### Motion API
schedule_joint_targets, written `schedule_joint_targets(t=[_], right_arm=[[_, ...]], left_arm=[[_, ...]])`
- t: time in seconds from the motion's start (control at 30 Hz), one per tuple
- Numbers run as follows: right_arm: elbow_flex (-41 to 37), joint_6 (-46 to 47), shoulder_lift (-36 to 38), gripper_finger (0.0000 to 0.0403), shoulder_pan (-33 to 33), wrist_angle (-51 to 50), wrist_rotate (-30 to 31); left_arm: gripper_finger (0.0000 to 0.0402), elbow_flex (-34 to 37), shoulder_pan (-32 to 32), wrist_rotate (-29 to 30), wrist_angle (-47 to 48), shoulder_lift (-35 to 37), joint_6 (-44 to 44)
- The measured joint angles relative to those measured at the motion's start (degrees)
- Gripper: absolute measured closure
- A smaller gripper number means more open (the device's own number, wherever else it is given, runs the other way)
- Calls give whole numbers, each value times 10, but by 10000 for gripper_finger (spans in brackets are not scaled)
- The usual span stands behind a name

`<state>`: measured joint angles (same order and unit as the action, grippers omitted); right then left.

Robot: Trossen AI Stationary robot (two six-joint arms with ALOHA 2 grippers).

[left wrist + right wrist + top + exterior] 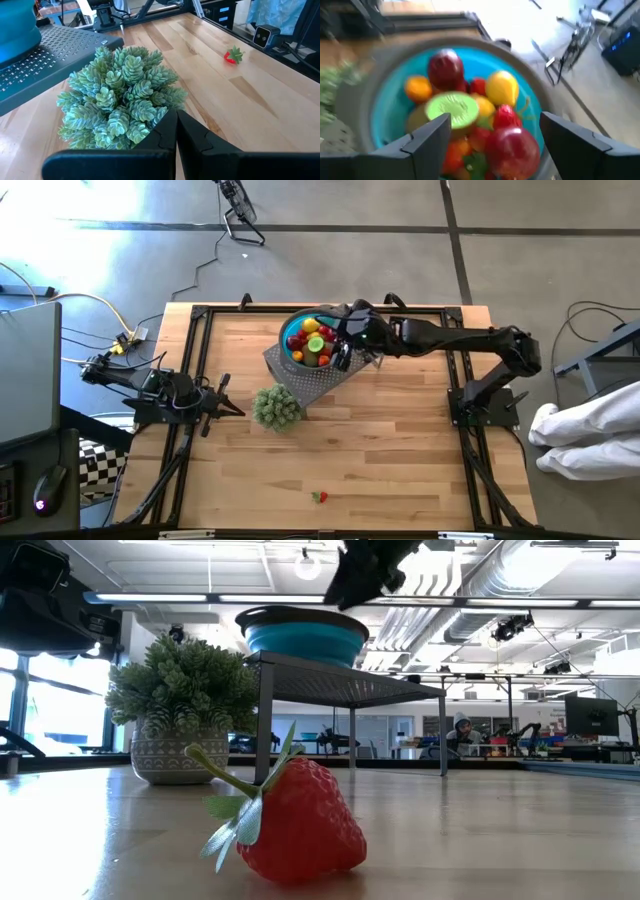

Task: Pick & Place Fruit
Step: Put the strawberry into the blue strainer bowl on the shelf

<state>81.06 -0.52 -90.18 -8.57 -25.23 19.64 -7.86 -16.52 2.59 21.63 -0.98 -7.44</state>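
My right claw [492, 132] hangs spread, empty, over the heaped blue bowl [385, 120]; nudging piled fruit [512, 147] could spill it.

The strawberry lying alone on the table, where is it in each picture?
High view: strawberry low on the table, near its front edge.
Low view: huge, front and centre.
Left wrist view: small, far off.
Right wrist view: not in it.
Shared landmark: the potted plant.

Blue bowl [380, 125] heaped with fruit [470, 120] (red, orange, yellow, lime green), right gripper [492, 137] fingers spread wide above.
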Motion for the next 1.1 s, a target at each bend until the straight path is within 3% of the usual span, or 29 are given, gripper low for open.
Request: schedule_joint_targets(t=[0.2, 0.43, 0.53, 0.83, 1.1], right_arm=[[0, 7, 51, 119, 35, 23, -3], [0, 52, 77, 121, 104, 42, -83], [0, 70, 77, 121, 142, 46, -86], [0, 82, 42, 121, 257, 78, 24], [0, 124, -14, 121, 301, 113, 29]], left_arm=[[400, 0, 0, 0, 0, 0, 0], [400, 0, 0, 0, 0, 0, 0], [400, 0, 0, 0, 0, 0, 0], [400, 0, 0, 0, 0, 0, 0], [400, 0, 0, 0, -3, 0, -13]])
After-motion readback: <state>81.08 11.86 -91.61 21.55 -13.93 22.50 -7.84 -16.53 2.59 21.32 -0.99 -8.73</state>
